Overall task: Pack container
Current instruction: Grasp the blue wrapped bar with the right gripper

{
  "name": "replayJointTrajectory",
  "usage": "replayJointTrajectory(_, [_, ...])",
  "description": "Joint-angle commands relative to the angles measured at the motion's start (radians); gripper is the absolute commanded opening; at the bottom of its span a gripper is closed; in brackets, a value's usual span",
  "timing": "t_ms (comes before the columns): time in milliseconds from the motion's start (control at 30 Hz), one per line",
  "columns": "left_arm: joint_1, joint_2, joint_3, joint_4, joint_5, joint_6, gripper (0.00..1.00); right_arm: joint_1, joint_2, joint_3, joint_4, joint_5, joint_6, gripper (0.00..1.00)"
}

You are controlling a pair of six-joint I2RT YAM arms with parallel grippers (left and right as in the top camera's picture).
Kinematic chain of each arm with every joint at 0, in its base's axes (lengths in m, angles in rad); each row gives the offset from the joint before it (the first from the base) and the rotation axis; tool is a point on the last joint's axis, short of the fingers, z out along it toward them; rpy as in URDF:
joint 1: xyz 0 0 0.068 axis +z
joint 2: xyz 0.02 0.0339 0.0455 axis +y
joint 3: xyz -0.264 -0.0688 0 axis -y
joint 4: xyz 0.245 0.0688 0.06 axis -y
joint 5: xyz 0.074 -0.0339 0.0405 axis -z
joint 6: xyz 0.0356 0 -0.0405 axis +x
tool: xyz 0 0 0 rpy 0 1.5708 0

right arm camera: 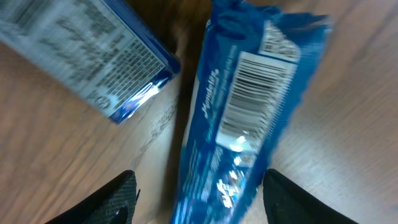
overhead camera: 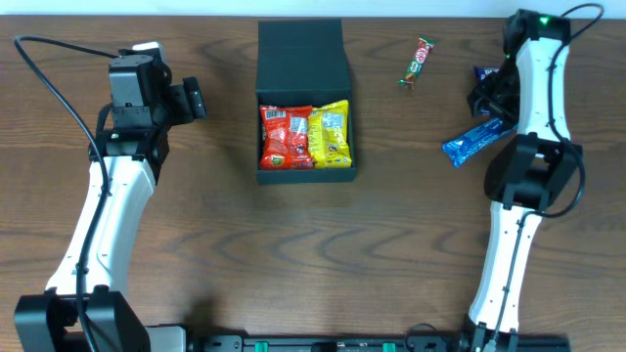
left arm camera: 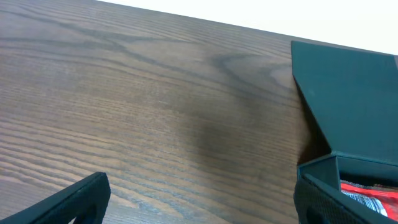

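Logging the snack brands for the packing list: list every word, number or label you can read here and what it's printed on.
No text can be quoted with certainty.
Blue wrapper: barcode and white script, too blurred to read.
Second blue packet: fine print, blurred.
Red packet and yellow packet in the container: printing too small.
Candy bar: lettering too small.

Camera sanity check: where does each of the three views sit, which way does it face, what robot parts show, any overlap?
Overhead: above the table, looking straight down; both arms, container, left hand.
Left wrist: on the left arm, looking low across the wood toward the container; two dark fingertips at the bottom edge.
Right wrist: close above a blue packet; fingers either side, right hand open.
Shared: the container's red packet appears overhead and in left wrist.
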Motion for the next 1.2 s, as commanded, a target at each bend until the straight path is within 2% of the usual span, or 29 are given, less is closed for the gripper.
replayJointTrajectory(0, [0.004,0.008,-0.006,0.002,0.001,-0.007,0.95,0.001,0.002,-0.013,0.001,-0.008,-0.017,0.65])
replayJointTrajectory(333, [0.004,0.008,-0.006,0.002,0.0,-0.007,0.95,-0.001,0.002,-0.123,0.034,-0.016,-0.019,0.64])
replayJointTrajectory(433, [0.004,0.008,-0.006,0.002,0.0,-0.007,0.95,-0.001,0.002,-0.123,0.038,-0.016,-0.019,0.57])
replayJointTrajectory(467, [0.004,0.008,-0.006,0.002,0.0,-0.007,0.95,-0.001,0.002,-0.123,0.038,-0.016,-0.019,0.49])
replayJointTrajectory(500, [0.004,0.008,-0.006,0.001,0.001,-0.007,0.95,-0.001,0.002,-0.123,0.038,-0.016,-0.019,0.45])
replayJointTrajectory(700, [0.004,0.008,-0.006,0.001,0.001,-0.007,0.95,-0.001,0.001,-0.123,0.04,-0.016,-0.025,0.36])
replayJointTrajectory(900, [0.004,0.008,-0.006,0.002,0.001,-0.007,0.95,0.001,-0.024,-0.115,0.05,-0.046,-0.079,0.33])
replayJointTrajectory(1167, [0.004,0.008,-0.006,0.002,0.001,-0.007,0.95,0.037,-0.18,-0.046,0.096,-0.046,-0.196,0.32])
